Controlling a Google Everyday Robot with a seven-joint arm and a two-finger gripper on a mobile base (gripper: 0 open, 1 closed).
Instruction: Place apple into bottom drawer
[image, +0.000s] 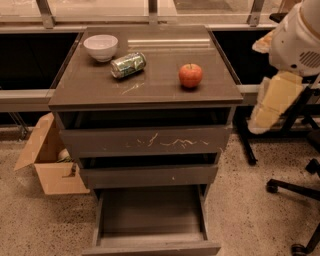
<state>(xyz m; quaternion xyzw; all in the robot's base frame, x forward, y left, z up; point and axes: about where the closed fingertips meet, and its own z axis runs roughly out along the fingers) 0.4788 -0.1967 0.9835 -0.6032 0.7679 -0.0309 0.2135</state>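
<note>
Because the apple (190, 75) is round, it gives me no long axis to line up with; what counts is only where it lies from my gripper (264, 112). It sits upright, stem dimple up, on the front right part of the desk (150, 95), near that right edge and apart from everything else on the top. The drink can (128, 65) lies on its side well to the apple's left in the view, and the white bowl (100, 47) stands farther back beyond the can, so neither crowds the approach. My gripper hangs off the desk's right side, above the level of the top and pointing downward, holding nothing that I can make out; I cannot tell whether it is open or closed. From there the apple is to the left in the view, with only the desk's right edge between us. I judge that I need not rise before moving in over the fruit. The bottom drawer (150, 220) is pulled out at floor level, directly below and in front of the apple, under the scratched drawer front (145, 142) and the middle drawer front (150, 175).
</note>
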